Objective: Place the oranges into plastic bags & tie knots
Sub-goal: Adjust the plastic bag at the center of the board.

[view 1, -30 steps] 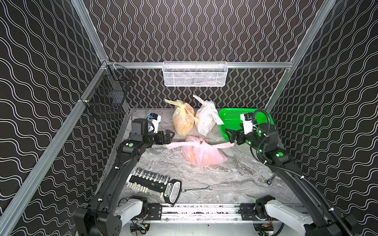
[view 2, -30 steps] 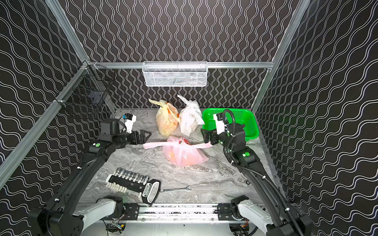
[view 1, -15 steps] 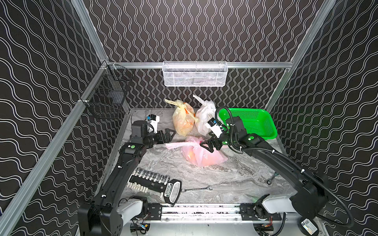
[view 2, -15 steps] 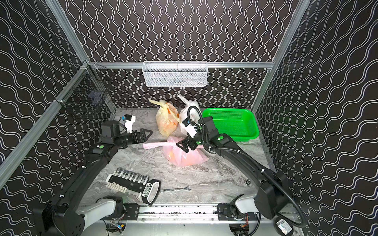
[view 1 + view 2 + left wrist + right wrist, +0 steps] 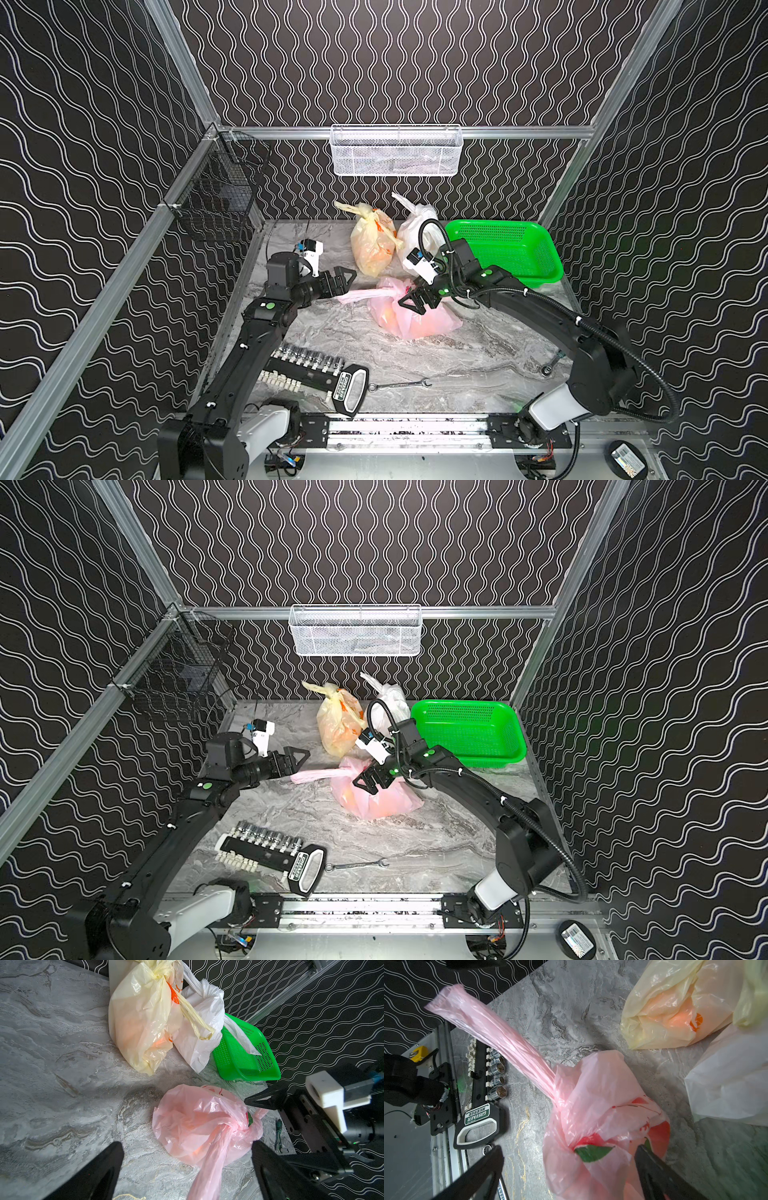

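Across the grey marbled tabletop (image 5: 457, 365) in both top views, boxed by black wavy-lined panels (image 5: 395, 62), the yellowish bag (image 5: 372, 249), white bag (image 5: 415, 232) and green basket (image 5: 498, 226) crowd the back edge, a socket set (image 5: 311, 370) and wrench (image 5: 401, 384) lie near the front rail (image 5: 415, 428), and the pink bag (image 5: 419, 324) sits mid-surface with bare stone in front and to its right. From the left wrist, the left gripper (image 5: 186, 1144) stands spread wide — a pink handle tail (image 5: 209, 1163) passes unclamped between its fingers from the knot (image 5: 236, 1126), oranges (image 5: 195, 1148) glowing through the film. From the right wrist, the right gripper (image 5: 569, 1147) is likewise released, straddling the pink bag's bunched top.
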Robot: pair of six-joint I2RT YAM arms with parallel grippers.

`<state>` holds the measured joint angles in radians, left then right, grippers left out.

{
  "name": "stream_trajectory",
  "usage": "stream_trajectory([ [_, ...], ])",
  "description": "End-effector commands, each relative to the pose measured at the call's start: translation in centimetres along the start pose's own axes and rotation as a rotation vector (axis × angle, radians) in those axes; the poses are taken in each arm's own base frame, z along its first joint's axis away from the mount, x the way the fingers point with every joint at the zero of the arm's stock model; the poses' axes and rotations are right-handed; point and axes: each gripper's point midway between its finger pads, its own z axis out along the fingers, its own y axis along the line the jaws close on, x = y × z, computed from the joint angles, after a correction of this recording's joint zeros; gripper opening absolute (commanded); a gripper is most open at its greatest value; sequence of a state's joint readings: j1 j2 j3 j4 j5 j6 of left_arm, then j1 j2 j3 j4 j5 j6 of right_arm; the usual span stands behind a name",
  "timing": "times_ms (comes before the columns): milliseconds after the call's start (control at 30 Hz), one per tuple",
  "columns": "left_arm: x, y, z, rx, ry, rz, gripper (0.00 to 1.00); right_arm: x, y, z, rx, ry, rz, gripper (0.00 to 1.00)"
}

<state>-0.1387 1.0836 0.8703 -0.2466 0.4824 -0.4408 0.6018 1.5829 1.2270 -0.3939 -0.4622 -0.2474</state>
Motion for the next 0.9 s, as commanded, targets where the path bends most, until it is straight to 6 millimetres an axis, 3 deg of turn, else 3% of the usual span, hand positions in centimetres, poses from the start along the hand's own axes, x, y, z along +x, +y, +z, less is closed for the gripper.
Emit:
stream_trajectory([
  [0, -0.3, 0.0, -0.1, -0.006, -0.010, 0.017, 0.99, 1.1, -0.3, 0.3, 0.017, 0.057, -0.010, 0.92],
  [100, -0.1, 0.1, -0.1, -0.007, -0.008, 0.012, 0.99, 0.9, -0.1, 0.0, 0.013, 0.056, -0.010, 0.85],
  [267, 0.2, 0.0, 0.0, 0.013, -0.004, 0.004, 0.99, 0.0, 1.5, -1.3, -0.043, -0.005, -0.023, 0.91],
  [467, 0.8, -0.2, 0.0, 0.026, 0.004, 0.005, 0.99, 1.0, 1.6, -0.3, -0.070, 0.048, 0.000, 0.89],
  [700, 1.2, 0.1, -0.3, 0.005, 0.016, 0.022, 0.99, 2.3, -1.5, 1.2, 0.083, 0.113, 0.050, 0.73],
  [800, 1.3, 0.3, -0.4, -0.007, 0.018, 0.029, 0.99, 2.7, -1.7, 1.6, 0.100, 0.124, 0.068, 0.80],
  [867, 1.3, 0.3, -0.5, -0.009, 0.019, 0.031, 0.99, 2.6, -1.6, 1.5, 0.101, 0.108, 0.067, 0.93],
])
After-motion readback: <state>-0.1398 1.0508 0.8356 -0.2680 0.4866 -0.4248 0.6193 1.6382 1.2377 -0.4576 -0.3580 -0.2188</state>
